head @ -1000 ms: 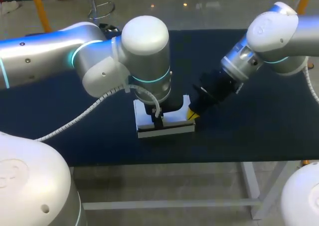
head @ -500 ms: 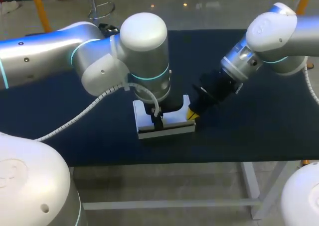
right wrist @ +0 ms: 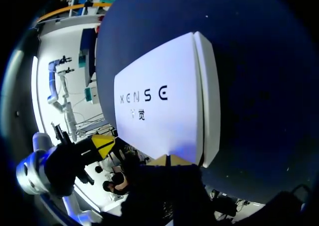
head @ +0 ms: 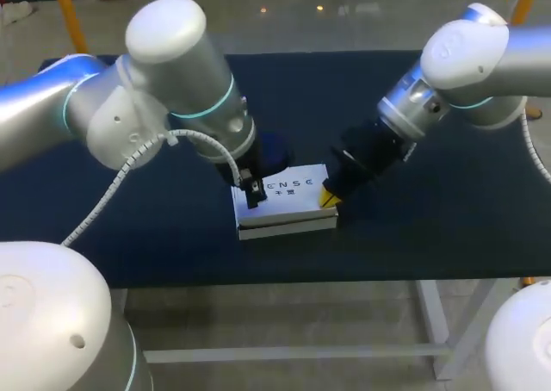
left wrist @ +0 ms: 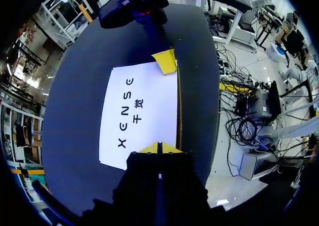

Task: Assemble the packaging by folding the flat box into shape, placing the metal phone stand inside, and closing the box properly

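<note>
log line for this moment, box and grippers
white cardboard box almost closed, flat on dark blue table | left gripper: fingers shut, over one end | right gripper: fingers shut, at opposite end

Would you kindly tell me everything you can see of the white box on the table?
The white box looks like smooth cardboard, flat and rectangular, with dark lettering on top. It lies almost closed on the dark blue table, near the front edge, a thin seam along its front side. The left gripper stands over its left end and the right gripper at its right edge, both with fingers together; contact is unclear.
</note>
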